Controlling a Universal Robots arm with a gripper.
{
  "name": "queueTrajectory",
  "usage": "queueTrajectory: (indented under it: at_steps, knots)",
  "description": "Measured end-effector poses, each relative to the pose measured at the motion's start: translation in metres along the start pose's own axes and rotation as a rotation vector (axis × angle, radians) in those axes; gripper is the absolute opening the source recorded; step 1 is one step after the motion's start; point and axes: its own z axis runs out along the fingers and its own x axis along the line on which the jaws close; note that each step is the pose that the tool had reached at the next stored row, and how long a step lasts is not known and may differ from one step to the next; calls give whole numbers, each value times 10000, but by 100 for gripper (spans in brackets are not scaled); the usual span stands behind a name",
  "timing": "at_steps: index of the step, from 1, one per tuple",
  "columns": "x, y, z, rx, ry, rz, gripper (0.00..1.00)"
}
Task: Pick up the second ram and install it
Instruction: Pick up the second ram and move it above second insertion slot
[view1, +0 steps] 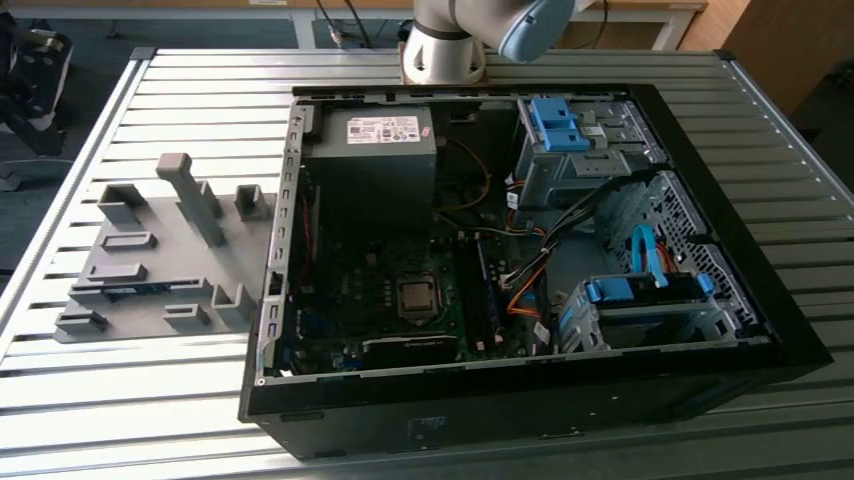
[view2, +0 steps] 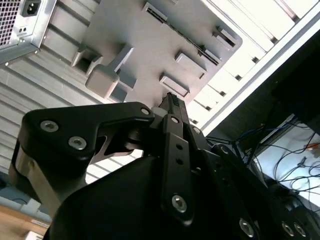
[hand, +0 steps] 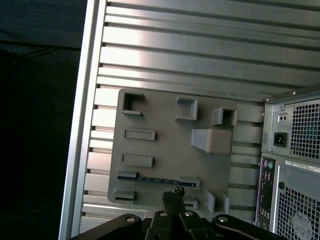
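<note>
hanging over a grey holder plate (hand: 165, 150), the single gripper (hand: 175, 192) has its two fingers pressed together at the tips, with nothing between them. the second ram (hand: 155, 179), a thin dark blue-green stick, sits in the plate with a grey block at each end. in the first wrist view it lies just past the fingertips and apart from them. its long axis seems to run in line with the way the fingers spread, not across it. in the exterior view the stick sits toward the near side of the plate. the plate lies on the slatted metal table (view1: 134, 400), to the exterior view's left of the open computer case (view1: 534, 405). counted: one gripper, one ram stick on the plate, one plate, one case. inside the case are two blue drive brackets, a far bracket (view1: 554, 125) and a near bracket (view1: 627, 292).
</note>
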Motion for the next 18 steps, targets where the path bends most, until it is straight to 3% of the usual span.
queueTrajectory:
  at_steps: [18]
  knots:
    - [9, 1, 1, -70, 129, -2916, 11]
